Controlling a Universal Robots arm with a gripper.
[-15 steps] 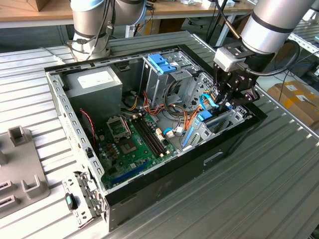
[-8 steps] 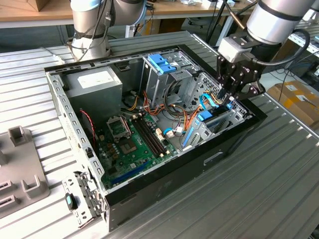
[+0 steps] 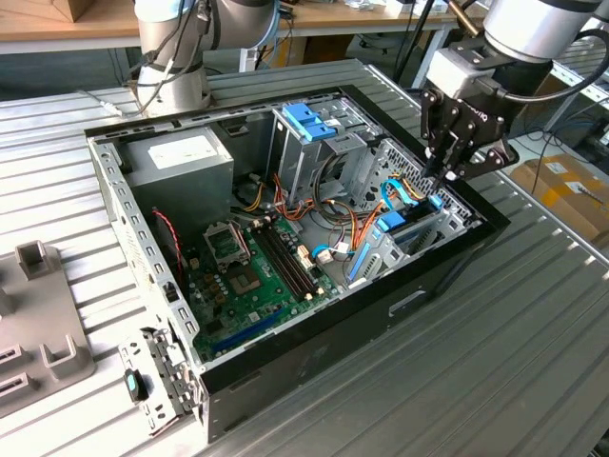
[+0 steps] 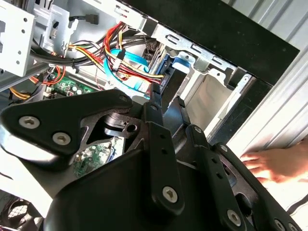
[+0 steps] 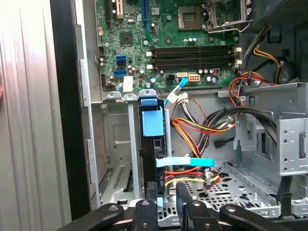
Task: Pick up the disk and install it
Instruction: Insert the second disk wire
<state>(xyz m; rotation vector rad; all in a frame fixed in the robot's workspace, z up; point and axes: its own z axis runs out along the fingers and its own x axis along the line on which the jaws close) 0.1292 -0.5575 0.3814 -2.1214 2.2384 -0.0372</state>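
The gripper point(image 3: 443, 173) hangs over the disk point(image 5: 153, 144) standing in its bay at the case's point(image 3: 314, 357) corner; grip state unclear. Loose cables point(image 5: 202, 127) nearby could snag.

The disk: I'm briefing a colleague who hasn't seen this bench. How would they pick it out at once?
Find the open computer case on the ribbed metal table and go to its corner under the gripper, at the exterior view's right. There the disk stands on edge in a metal bay. Its light-blue plastic rails set it apart from the blue bracket on the tall cage and the grey power-supply box.
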